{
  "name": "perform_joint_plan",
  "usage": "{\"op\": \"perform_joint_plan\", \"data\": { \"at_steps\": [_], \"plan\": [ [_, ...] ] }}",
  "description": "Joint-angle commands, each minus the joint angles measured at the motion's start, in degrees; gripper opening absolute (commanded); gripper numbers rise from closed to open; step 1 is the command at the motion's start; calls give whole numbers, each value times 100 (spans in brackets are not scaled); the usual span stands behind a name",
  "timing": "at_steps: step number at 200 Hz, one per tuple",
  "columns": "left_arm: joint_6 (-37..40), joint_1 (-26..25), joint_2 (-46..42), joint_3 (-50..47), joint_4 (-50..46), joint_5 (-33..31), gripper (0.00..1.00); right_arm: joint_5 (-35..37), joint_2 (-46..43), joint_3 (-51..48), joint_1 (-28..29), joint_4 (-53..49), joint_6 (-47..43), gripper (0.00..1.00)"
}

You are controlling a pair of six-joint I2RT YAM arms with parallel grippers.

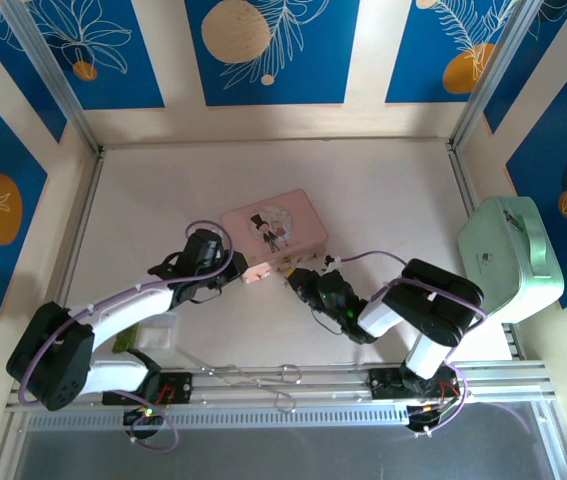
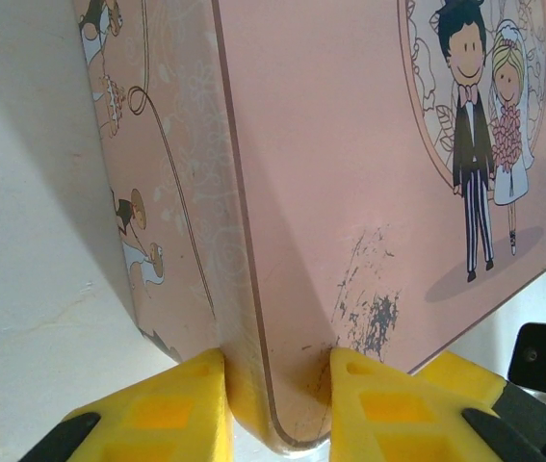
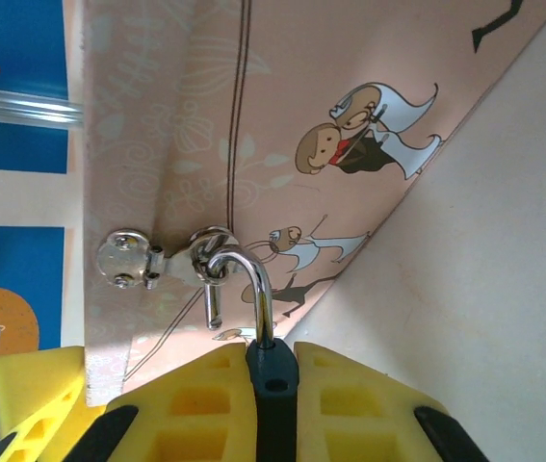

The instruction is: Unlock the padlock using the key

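Our left gripper (image 2: pixel 274 409) clamps the box (image 2: pixel 350 144) corner. Our right gripper (image 3: pixel 273 380) pinches the padlock (image 3: pixel 265 322), which is hooked through the box's hasp (image 3: pixel 171 258). We should hold both steady, leaving room for the key.

1. The left arm (image 1: pixel 133 310) is reaching from the table's near-left corner toward its middle.
2. The left gripper (image 2: pixel 277 409) is pressing its yellow fingers (image 2: pixel 181 409) against both sides of the pink box (image 2: pixel 330 144) corner.
3. The right arm (image 1: pixel 441 300) is bending at the near-right edge, wrist pointing left.
4. The right gripper (image 3: pixel 273 385) is pinching the padlock (image 3: pixel 274 361) between closed pads.
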Motion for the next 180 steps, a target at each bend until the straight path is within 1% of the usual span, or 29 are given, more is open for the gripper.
{"op": "perform_joint_plan", "data": {
  "at_steps": [1,30,54,80,95,106,118,136,162,180],
  "plan": [
    [195,105,164,-79,-595,-135,25,733,42,-49,-28,131,174,0],
    [202,107,196,-92,-574,-39,24,1061,-124,105,76,-198,208,0],
    [132,98,179,-190,-474,17,22,1442,-396,306,134,-955,393,0],
    [88,98,143,-322,-386,49,21,1831,-616,501,240,-1522,393,0],
    [98,95,167,-384,-328,92,21,2049,-664,699,321,-2006,462,0],
    [96,100,191,-412,-301,118,20,2203,-640,754,376,-2140,525,0],
    [95,97,205,-422,-301,130,20,2283,-558,755,402,-2065,565,0],
    [109,97,199,-431,-292,148,19,2228,-355,688,406,-1613,460,0],
    [122,102,198,-413,-298,149,19,1589,5,601,128,-701,261,0],
    [133,95,210,-414,-297,150,18,1370,141,562,-5,-303,205,0]
  ]
}}
